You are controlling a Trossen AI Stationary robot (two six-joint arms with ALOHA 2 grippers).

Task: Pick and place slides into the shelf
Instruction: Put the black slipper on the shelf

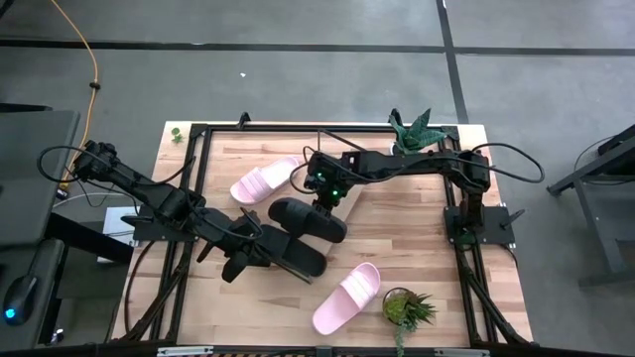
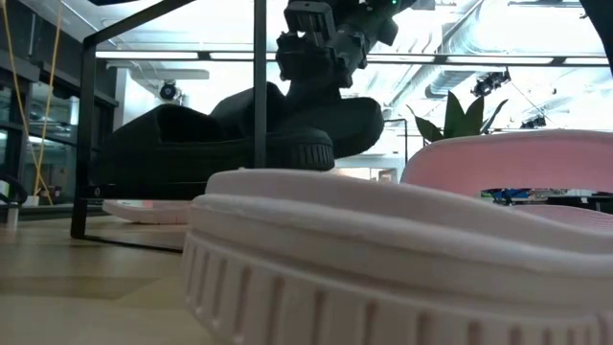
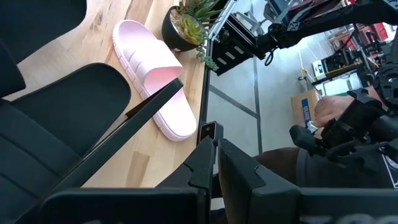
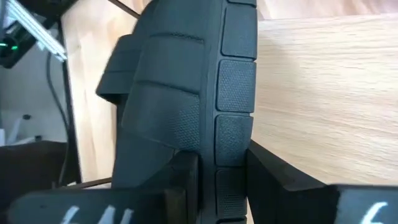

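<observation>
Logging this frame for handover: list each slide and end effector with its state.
right end effector: shut on held black slide
held black slide: gripped at its edge, tread showing
left end effector: shut
second black slide: ungripped, beside left end effector
pink slide beside plant: on table, strap up
other pink slide: on table, strap up

Lab: concrete floor (image 1: 298,89), exposed ducts (image 2: 460,43)

Black slide (image 4: 186,93): matt, pebbled sole. Pink slide (image 3: 155,74): smooth matt foam, ribbed edge. Table (image 1: 417,233): pale, grained wood.
</observation>
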